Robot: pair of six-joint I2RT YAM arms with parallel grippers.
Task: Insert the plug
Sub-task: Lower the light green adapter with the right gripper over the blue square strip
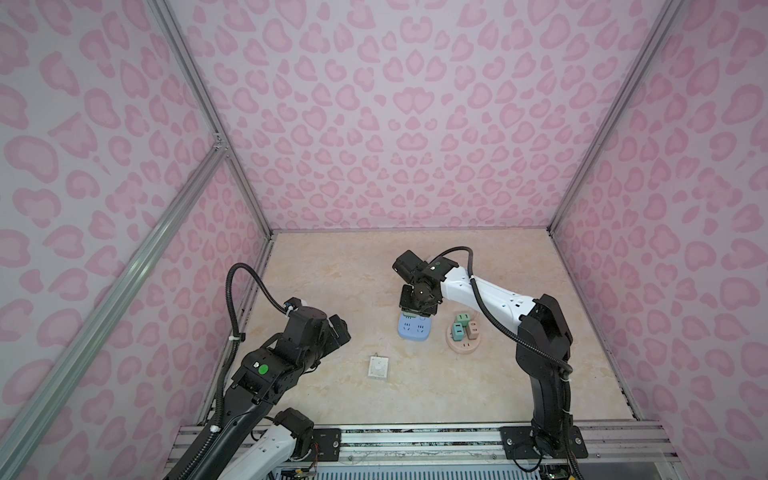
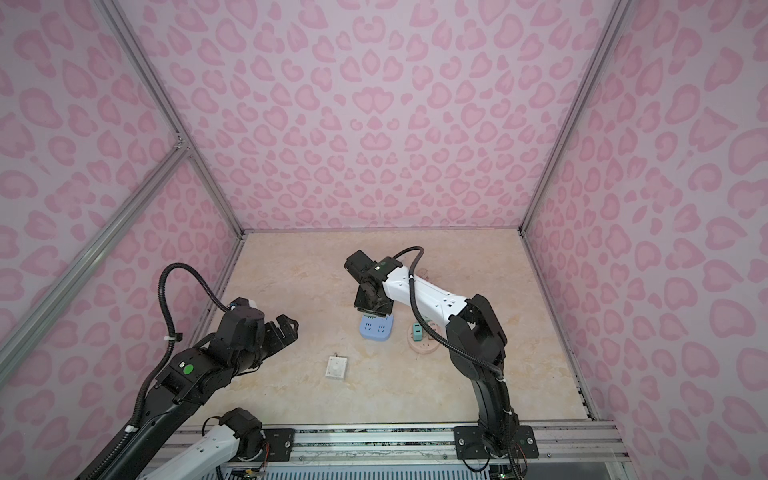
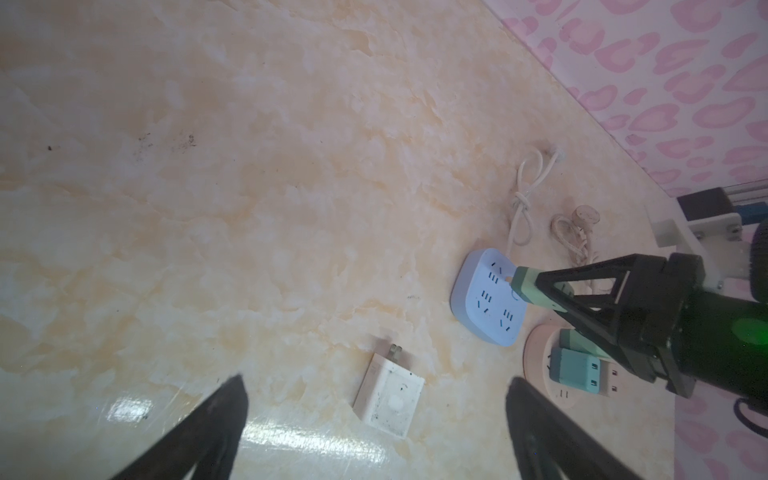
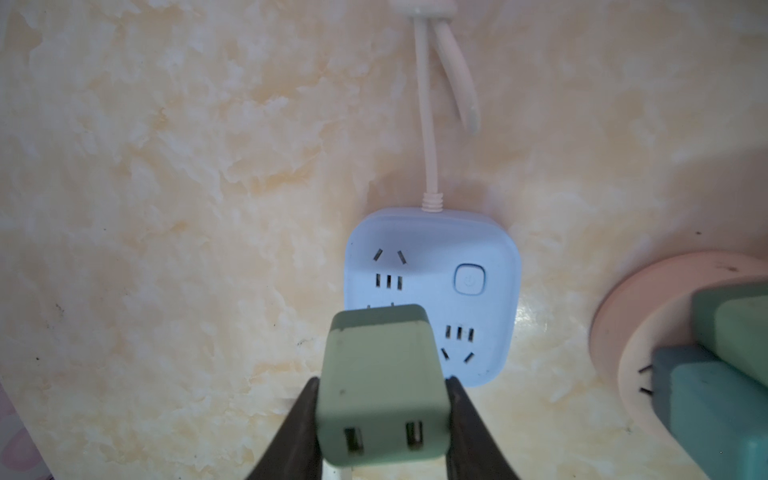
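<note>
My right gripper (image 4: pixel 382 380) is shut on a pale green plug (image 4: pixel 374 353), a finger pressed against each side, its two USB ports facing the camera. The plug points down at a light blue square power strip (image 4: pixel 465 257) lying flat on the table. Its prongs are still a little above the strip's face. They are not in the slots yet. In both top views the right gripper (image 1: pixel 417 309) hangs over the strip (image 1: pixel 413 330) (image 2: pixel 376 330). My left gripper (image 3: pixel 376 379) stands open and empty, well left of the strip (image 3: pixel 486 299).
A white charger block (image 3: pixel 388 395) (image 1: pixel 378 368) lies on the table to the right of the left gripper. Right of the strip is a round pink socket base (image 1: pixel 463 347) (image 4: pixel 623 307) with three plugs in it. Knotted cords (image 3: pixel 523 199) lie behind the strip. Pink patterned walls enclose the table.
</note>
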